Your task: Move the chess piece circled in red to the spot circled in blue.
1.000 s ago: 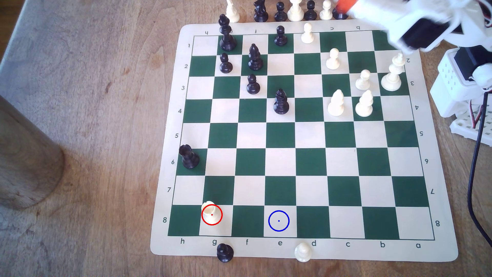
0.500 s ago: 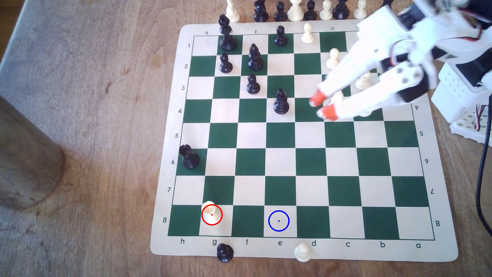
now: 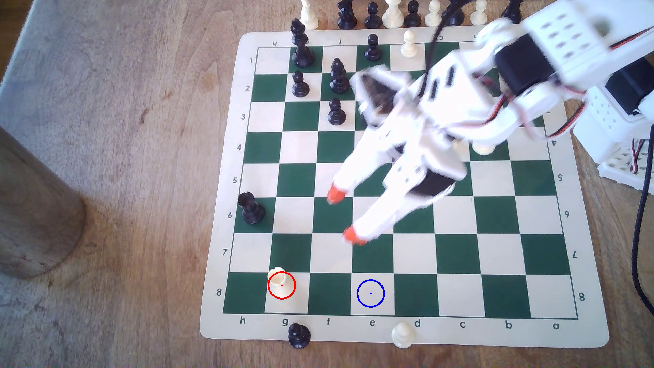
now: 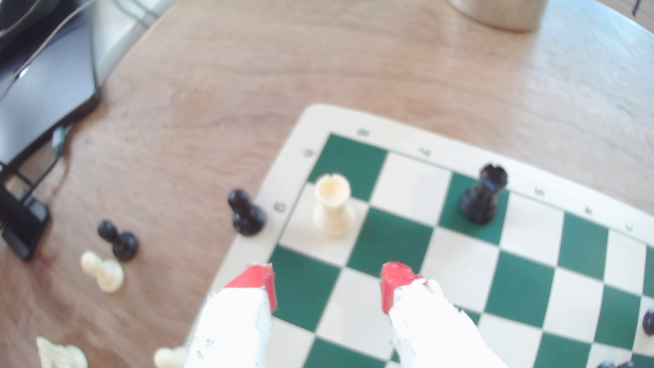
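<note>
The chess piece (image 3: 279, 280), a short cream one with a wide flat-rimmed top, stands upright in the red ring on the cream g8 square near the board's front left corner in the exterior view. It shows upright ahead of the fingers in the wrist view (image 4: 333, 208). The spot (image 3: 370, 293) is the cream e8 square with the blue ring, two squares toward the exterior view's right. My gripper (image 3: 345, 216) hovers open over the f6–e7 squares, its orange-tipped fingers (image 4: 395, 279) wide apart and holding nothing, a few squares short of the piece.
A black rook (image 3: 250, 208) stands on h6. A black pawn (image 3: 299, 335) and a cream pawn (image 3: 402, 334) sit on the board's front border. Black pieces crowd the far left squares; more captured pieces line the far edge. A wooden cylinder (image 3: 35, 212) stands left of the board.
The arm has swept from the board's far right corner across to the centre-front, toward the ringed piece, and its fingers have spread wider. No chess piece has moved.
</note>
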`<move>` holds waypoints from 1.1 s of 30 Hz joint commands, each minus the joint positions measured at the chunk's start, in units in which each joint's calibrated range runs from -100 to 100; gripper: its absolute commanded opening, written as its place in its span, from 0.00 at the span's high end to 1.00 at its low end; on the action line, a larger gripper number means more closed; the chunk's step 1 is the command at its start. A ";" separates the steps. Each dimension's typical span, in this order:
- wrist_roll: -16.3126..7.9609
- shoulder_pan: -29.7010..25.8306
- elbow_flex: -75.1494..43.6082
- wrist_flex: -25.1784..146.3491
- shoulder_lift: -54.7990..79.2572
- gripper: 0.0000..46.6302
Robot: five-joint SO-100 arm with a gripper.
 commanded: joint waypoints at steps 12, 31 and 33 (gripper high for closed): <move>-2.10 1.90 -19.95 -0.22 17.29 0.65; -3.52 -0.37 -34.28 -1.04 31.05 0.65; -3.66 -0.60 -36.00 -0.80 32.40 0.65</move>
